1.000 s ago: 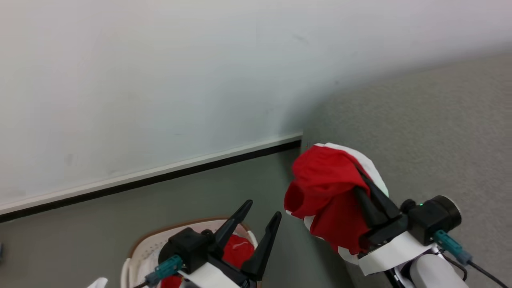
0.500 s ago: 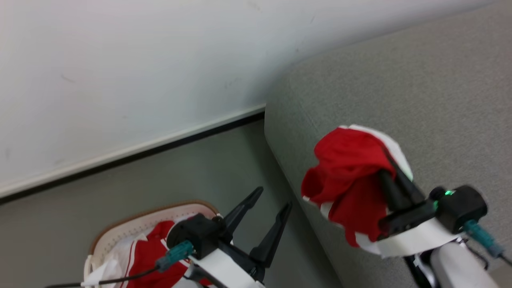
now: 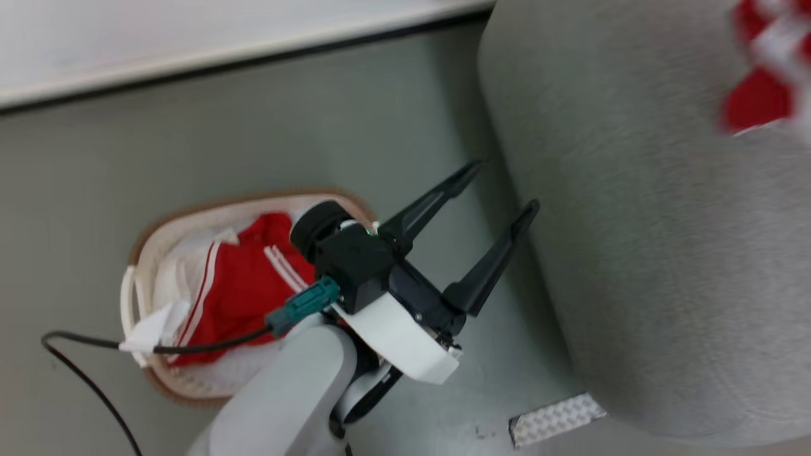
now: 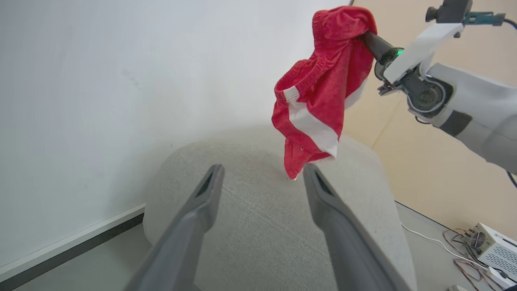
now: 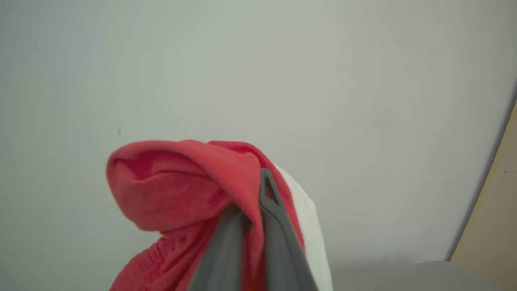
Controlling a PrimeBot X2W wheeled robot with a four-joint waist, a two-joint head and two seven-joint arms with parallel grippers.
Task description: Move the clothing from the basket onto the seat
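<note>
Red clothing with white stripes [image 3: 247, 285] lies in the off-white, brown-rimmed basket [image 3: 190, 212] on the floor. My left gripper [image 3: 504, 185] is open and holds nothing, between the basket and the grey seat [image 3: 665, 253]. In the left wrist view the left gripper [image 4: 262, 169] points at the seat [image 4: 262, 230]. Above the seat hangs a red garment with white panels [image 4: 323, 89], and my right gripper [image 4: 364, 34] is shut on its top. The right wrist view shows my right gripper [image 5: 261, 182] clamped on this red cloth [image 5: 181, 186]. The garment shows as a blur [image 3: 757, 101] at the head view's top right.
A white wall with a dark skirting [image 3: 222, 54] runs behind the basket. A black cable [image 3: 82, 373] trails over the floor at the left. A pale textured strip [image 3: 554, 418] lies by the seat's base. A box of electronics [image 4: 492, 246] with wires sits on the floor past the seat.
The head camera has tipped downward, so the whole picture shifted. My right gripper with the red garment now sits at the far upper right over the seat. The left gripper stays open.
</note>
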